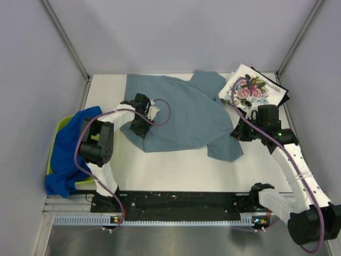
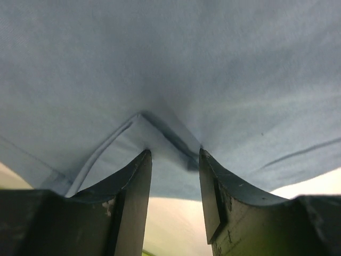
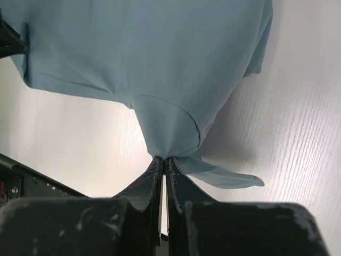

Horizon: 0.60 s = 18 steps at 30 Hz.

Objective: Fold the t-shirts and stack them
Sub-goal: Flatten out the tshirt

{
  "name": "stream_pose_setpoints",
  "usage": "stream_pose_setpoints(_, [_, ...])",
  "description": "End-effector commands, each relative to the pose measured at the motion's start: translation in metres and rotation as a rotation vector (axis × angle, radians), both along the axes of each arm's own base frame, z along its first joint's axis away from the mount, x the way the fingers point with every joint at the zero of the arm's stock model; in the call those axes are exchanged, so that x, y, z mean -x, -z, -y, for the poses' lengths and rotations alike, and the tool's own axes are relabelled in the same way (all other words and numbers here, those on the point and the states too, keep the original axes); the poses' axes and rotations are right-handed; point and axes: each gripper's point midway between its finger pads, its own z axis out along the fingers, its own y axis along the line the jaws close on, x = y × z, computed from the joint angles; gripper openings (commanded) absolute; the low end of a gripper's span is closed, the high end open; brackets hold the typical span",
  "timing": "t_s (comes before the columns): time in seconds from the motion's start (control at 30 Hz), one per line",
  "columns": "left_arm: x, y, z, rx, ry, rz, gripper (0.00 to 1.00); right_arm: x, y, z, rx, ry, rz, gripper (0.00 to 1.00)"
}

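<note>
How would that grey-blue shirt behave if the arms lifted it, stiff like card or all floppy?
Probably floppy: the grey-blue shirt bunches into a puckered peak where the right gripper pinches it. Likely light too, since the cloth looks thin and wrinkles softly on the table. It would probably sag between grips; a fold lies between the open fingers of the left gripper.

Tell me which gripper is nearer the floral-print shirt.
Right. The right gripper pinches the grey-blue shirt at its right edge, just in front of the floral shirt. The left gripper is at the grey-blue shirt's left side, a whole shirt away.
</note>
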Motion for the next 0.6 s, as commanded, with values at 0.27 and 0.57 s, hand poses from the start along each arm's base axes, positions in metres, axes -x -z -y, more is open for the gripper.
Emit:
stream_pose_setpoints(0.27, [-0.031,0.003,0.001,-0.03,-0.049,0.047,0.02,-0.002,-0.014,0.004,-0.003,0.023,0.072,0.0])
stream_pose_setpoints(0.57, [-0.008,-0.043,-0.023,-0.015,-0.059,0.109,0.0,0.004,-0.017,0.006,-0.003,0.036,0.066,0.0])
